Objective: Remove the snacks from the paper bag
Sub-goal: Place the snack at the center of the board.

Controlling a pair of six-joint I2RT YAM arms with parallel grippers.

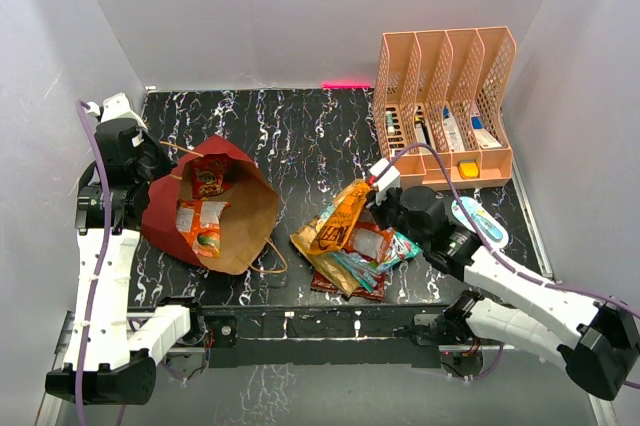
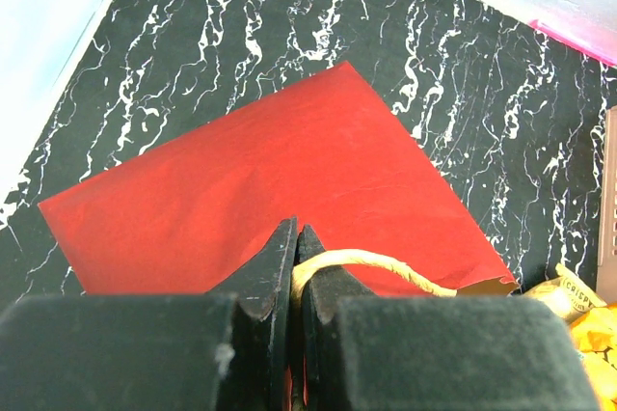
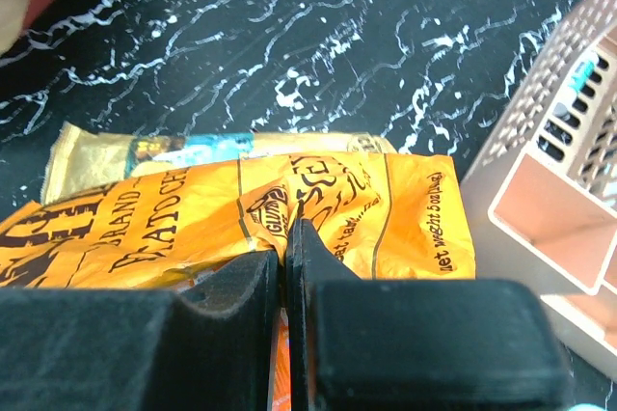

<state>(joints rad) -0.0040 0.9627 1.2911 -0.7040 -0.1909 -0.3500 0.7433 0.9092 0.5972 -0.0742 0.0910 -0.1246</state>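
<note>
The dark red paper bag lay on its side on the black marbled table, mouth open, with two orange-and-red foil packets inside. The left jaws were pinched shut on its twisted paper handle. The right jaws clamped an orange foil packet atop the snack pile, near the peach plastic file organiser, whose slots held small tubes.
</note>
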